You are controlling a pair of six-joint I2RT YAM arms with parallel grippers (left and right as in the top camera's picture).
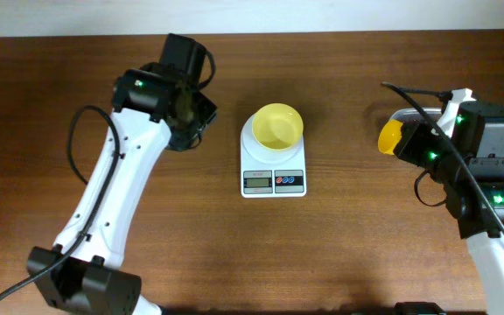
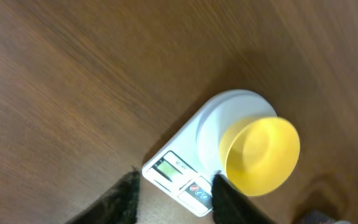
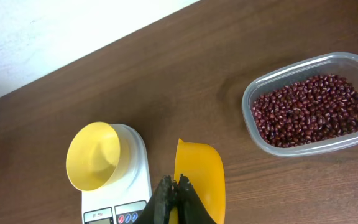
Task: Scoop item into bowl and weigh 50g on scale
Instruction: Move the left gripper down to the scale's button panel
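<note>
on the near half of the dark wooden table [image 1: 322,254], the white links of both arms rise from their bases at left and right. at the centre sits the flat white scale [image 1: 274,163], its grey display and its red and blue buttons facing the near edge. the pale-yellow bowl [image 1: 277,125] stands upright on the scale's round platform, at its far end. to the right, well apart from the scale, the right gripper [image 3: 174,186] has its jaws pressed together on the handle of a yellow scoop [image 3: 199,174], whose cup points left toward the scale. just beyond the scoop on the right side, a clear plastic tub [image 3: 303,148] holds the reddish-brown beans [image 3: 309,109] in a loose heap; from overhead the right arm hides most of it. on the far left, the left gripper [image 2: 176,182] hangs over bare wood beside the scale, its jaws partly apart with nothing between them, touching neither the bowl nor the scale.
</note>
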